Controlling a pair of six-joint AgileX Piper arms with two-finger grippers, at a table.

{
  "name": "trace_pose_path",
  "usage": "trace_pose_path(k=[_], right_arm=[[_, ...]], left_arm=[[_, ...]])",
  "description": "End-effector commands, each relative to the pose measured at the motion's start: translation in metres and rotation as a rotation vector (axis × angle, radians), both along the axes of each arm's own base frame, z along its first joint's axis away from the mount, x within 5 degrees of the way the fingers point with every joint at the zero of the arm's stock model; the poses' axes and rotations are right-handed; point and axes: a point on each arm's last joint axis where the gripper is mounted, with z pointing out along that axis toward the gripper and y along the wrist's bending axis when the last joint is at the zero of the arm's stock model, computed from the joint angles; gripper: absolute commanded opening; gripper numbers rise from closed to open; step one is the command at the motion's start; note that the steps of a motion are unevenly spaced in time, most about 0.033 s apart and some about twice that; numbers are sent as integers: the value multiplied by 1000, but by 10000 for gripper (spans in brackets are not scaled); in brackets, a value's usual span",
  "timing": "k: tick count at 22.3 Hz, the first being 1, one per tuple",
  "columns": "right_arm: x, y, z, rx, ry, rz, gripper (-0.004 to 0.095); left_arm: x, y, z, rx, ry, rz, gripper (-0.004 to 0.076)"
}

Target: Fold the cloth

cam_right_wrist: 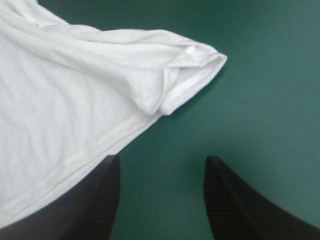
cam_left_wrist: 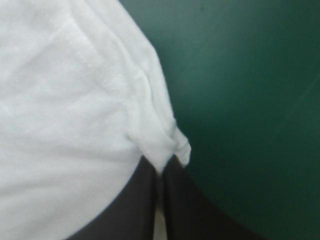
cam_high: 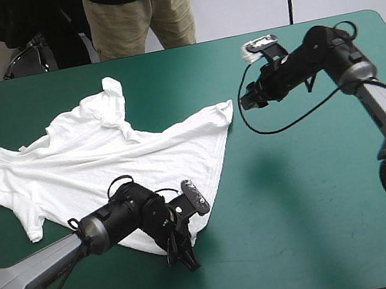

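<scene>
**T-shirt spread on left half of table – one gripper engaged**

The T-shirt (cam_high: pixel 106 159) lies spread but wrinkled across the left half of the teal-green cover (cam_high: pixel 319 190), with one sleeve close to the table's left edge. At the shirt's near side the left gripper (cam_left_wrist: pixel 161 167) is clamped on a bunched hem corner. Bare cover extends from there to the near and right edges. The right gripper (cam_right_wrist: pixel 162 159) is fingers apart and grasping nothing – it hangs just beside the shirt's right corner, not touching it.

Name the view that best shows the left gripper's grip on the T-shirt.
Left wrist view: the left gripper pinches a bunched T-shirt corner. The high view shows it small, the pinch unclear; the right wrist view misses it.
</scene>
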Motion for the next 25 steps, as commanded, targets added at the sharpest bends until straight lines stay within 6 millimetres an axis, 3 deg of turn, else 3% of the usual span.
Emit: trace_pose_path(k=[1, 5, 9, 15, 19, 21, 24, 25], right_arm=[[18, 15, 19, -11, -124, -22, 494], [56, 26, 5, -4, -119, -34, 622], [80, 33, -18, -19, -77, -5, 621], [90, 52, -58, -16, -4, 25, 582], [80, 78, -71, -46, 35, 98, 470], [79, 78, -73, -68, 45, 105, 326], [75, 76, -74, -91, 83, 125, -1], [75, 74, -75, -101, 91, 128, -9]], left_arm=[[-21, -3, -11, 17, 214, 82, -18], [-21, -3, -11, 19, 218, 104, -18], [-21, -3, -11, 19, 218, 106, -18], [-19, -4, -11, 8, 205, 112, -18], [-19, -4, -11, 5, 203, 113, -18], [-19, -4, -11, 5, 203, 117, -18], [-19, -4, -11, 3, 200, 118, -18], [-18, -4, -11, 1, 198, 119, -18]])
